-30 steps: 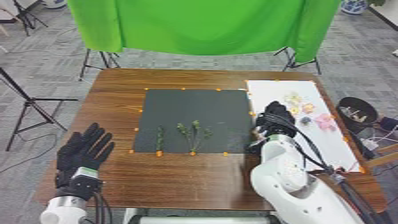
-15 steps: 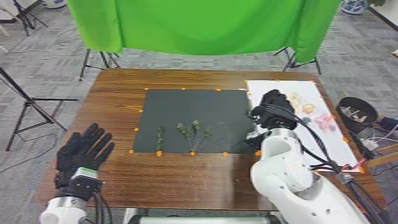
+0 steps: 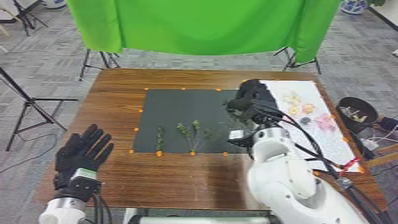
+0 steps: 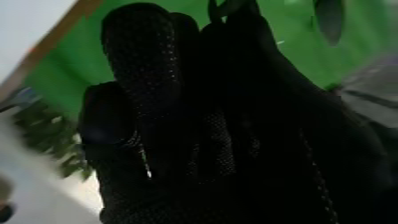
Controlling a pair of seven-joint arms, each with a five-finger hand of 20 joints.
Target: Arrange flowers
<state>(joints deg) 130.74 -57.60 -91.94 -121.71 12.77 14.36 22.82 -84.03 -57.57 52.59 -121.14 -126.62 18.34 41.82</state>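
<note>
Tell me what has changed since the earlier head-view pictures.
The right hand has moved left and a little forward, from over the white sheet to the right edge of the dark mat. I can't tell whether it has taken hold of or let go of anything. The left hand, the green sprigs and the pink flower stayed put.

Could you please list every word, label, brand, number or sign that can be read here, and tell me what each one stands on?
No words, numbers or signs can be read.
Small label at the wrist of the left hand: too small to read.
White patch near the right hand: too small to tell if it bears print.
</note>
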